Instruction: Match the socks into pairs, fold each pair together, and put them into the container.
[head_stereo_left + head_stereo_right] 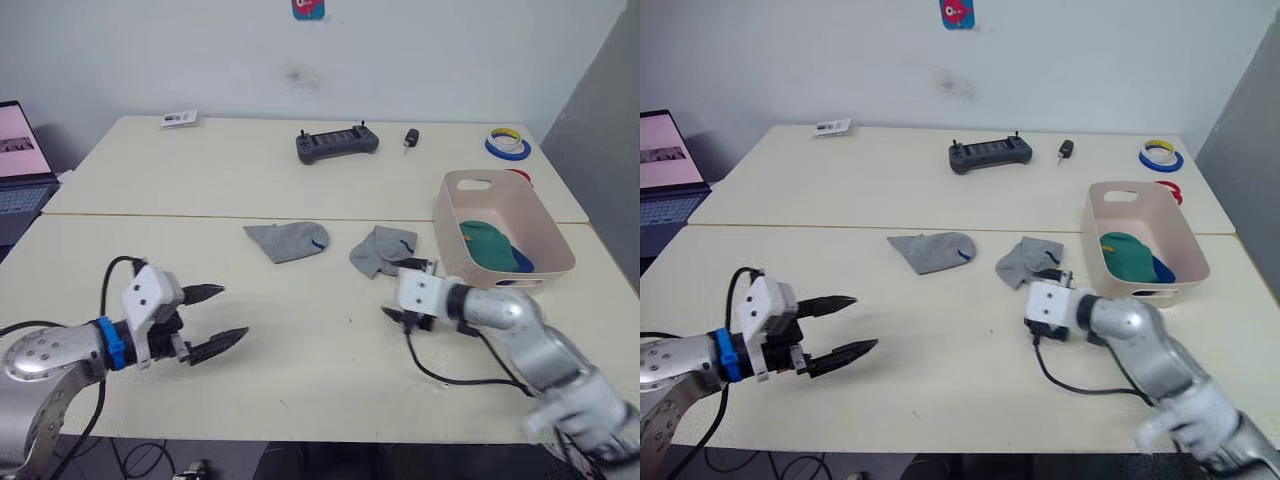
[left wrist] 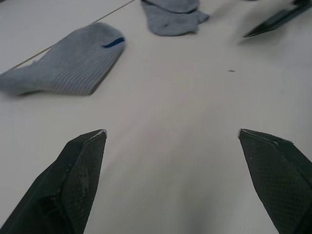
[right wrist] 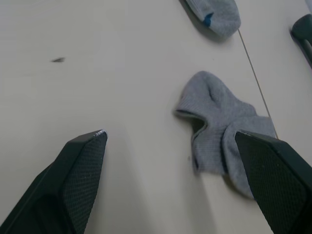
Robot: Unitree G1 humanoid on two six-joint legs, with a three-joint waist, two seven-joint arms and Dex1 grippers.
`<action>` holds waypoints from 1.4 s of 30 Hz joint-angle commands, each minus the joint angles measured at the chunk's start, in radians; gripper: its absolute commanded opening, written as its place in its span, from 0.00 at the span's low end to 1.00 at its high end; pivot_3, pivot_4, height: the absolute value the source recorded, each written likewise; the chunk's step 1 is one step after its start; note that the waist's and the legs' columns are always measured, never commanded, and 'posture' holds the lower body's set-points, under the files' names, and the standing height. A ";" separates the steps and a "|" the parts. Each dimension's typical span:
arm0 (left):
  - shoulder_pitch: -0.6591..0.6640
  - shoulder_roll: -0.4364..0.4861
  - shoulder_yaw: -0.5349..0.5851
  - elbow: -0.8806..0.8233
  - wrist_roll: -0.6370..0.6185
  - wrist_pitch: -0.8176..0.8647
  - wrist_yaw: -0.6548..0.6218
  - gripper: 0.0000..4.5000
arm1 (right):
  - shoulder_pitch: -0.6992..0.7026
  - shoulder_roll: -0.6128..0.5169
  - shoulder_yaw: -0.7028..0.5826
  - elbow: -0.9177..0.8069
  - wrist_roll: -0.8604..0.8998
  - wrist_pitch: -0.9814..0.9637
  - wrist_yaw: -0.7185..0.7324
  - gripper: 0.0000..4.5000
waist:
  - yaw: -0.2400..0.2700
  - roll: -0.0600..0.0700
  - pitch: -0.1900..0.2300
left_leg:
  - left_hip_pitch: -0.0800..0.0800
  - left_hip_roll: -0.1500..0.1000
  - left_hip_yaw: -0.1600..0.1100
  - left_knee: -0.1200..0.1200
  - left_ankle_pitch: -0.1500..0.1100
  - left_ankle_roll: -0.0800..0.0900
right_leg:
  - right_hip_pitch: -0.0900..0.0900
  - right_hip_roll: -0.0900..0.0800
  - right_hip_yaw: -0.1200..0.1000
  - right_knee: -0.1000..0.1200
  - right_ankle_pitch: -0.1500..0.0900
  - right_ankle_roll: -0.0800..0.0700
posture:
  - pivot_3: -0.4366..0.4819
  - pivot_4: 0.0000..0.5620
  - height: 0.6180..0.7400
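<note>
I count two light grey socks lying loose on the table (image 1: 300,380): one flat grey sock (image 1: 287,241), ribbed knit with a small blue mark near its rounded toe, and one crumpled grey sock (image 1: 382,250) just beside it toward my right, bunched and folded over itself, also with a blue mark. One container (image 1: 505,232), a pale pink-beige plastic tub with rounded corners and a handle slot at its far end, sits at the right edge of the table, and inside it I see a teal-green sock (image 1: 485,243) lying on top of a blue sock (image 1: 522,262); I cannot tell how many of each colour are packed there. My left end effector (image 1: 215,318) hovers over bare tabletop near the front edge, its two black pointed fingers (image 2: 73,180) spread wide and holding nothing. My right end effector (image 1: 412,292) sits between the crumpled grey sock and the container, fingers parted as well, one tip close to that sock's edge without gripping it. The smooth cream table has wide open room between my two end effectors. At the far edge lie one dark controller (image 1: 337,143), two tape rolls (image 1: 508,143) and a small card (image 1: 180,118).
</note>
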 commanded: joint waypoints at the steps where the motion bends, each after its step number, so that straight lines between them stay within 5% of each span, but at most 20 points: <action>1: -0.033 0.025 -0.012 -0.052 -0.042 0.033 -0.012 1.00 | -0.068 0.036 0.052 0.102 -0.100 -0.074 -0.039 0.99 | 0.000 0.000 0.000 | 0.000 0.000 0.000 0.000 0.000 0.000 | 0.000 0.000 0.000 0.000 0.000 0.000 | 0.48 0.27 1.00; 9: -0.064 0.020 -0.025 -0.068 -0.052 0.032 -0.005 1.00 | -0.143 0.103 0.073 0.266 -0.188 -0.106 -0.043 0.95 | 0.000 -0.001 0.000 | 0.001 0.000 0.000 0.001 0.000 0.000 | 0.001 0.000 0.000 0.001 0.000 0.000 | 0.48 0.27 1.00; 22: -0.078 -0.002 -0.047 -0.058 -0.060 -0.001 -0.030 1.00 | -0.153 0.125 0.023 0.262 -0.158 0.059 0.049 0.01 | 0.003 -0.001 -0.001 | 0.000 -0.001 -0.001 0.001 0.000 0.000 | 0.001 -0.001 -0.001 0.001 0.000 0.000 | 0.48 0.27 1.00; 34: -0.110 -0.015 -0.058 -0.057 -0.052 -0.003 0.020 1.00 | -0.111 0.150 0.012 0.159 -0.002 0.055 0.202 0.01 | 0.001 -0.001 -0.001 | 0.000 0.000 -0.001 0.001 0.000 0.000 | 0.001 0.000 -0.001 0.000 0.000 0.000 | 0.48 0.27 1.00; 42: -0.084 0.005 -0.037 -0.066 -0.064 0.015 0.017 1.00 | 0.071 -0.051 0.045 -0.090 0.125 -0.018 0.456 0.01 | 0.005 -0.001 -0.001 | 0.000 0.000 -0.002 0.001 0.000 0.000 | 0.002 -0.001 -0.001 -0.001 0.000 0.000 | 0.48 0.27 1.00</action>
